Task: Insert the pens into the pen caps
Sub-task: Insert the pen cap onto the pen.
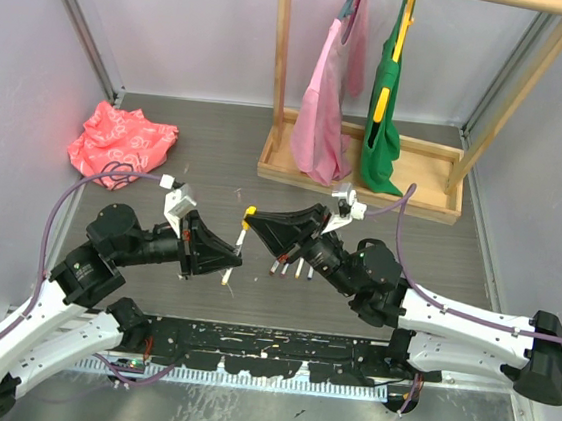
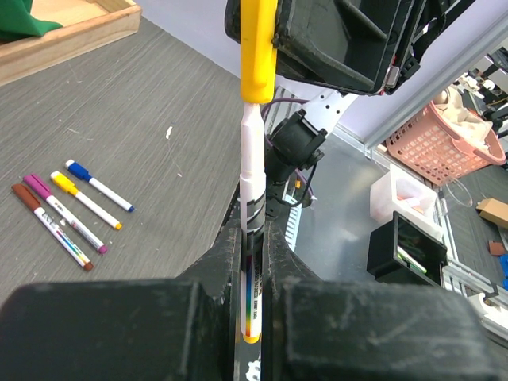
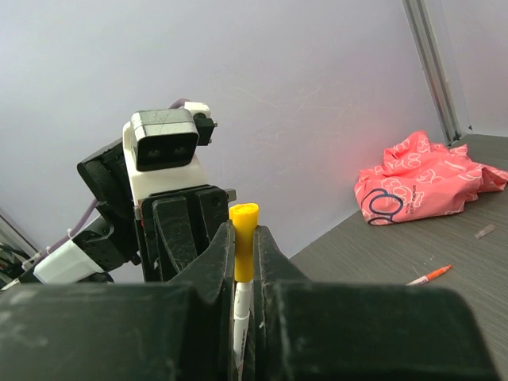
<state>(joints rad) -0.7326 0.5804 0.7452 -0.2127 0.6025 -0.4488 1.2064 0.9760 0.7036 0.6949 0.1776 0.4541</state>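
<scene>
Above table (image 1: 218,144) | left hand (image 2: 252,238) pinches white pen (image 2: 252,159) | right hand (image 3: 244,238) pinches yellow cap (image 3: 244,216) on its tip

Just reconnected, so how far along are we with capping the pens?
Four pens lie capped on the table. In hand: the left gripper clamps a white pen while the right gripper holds a yellow cap over its tip, not clearly seated. Left: push it home, then check the orange pen lying apart.
</scene>
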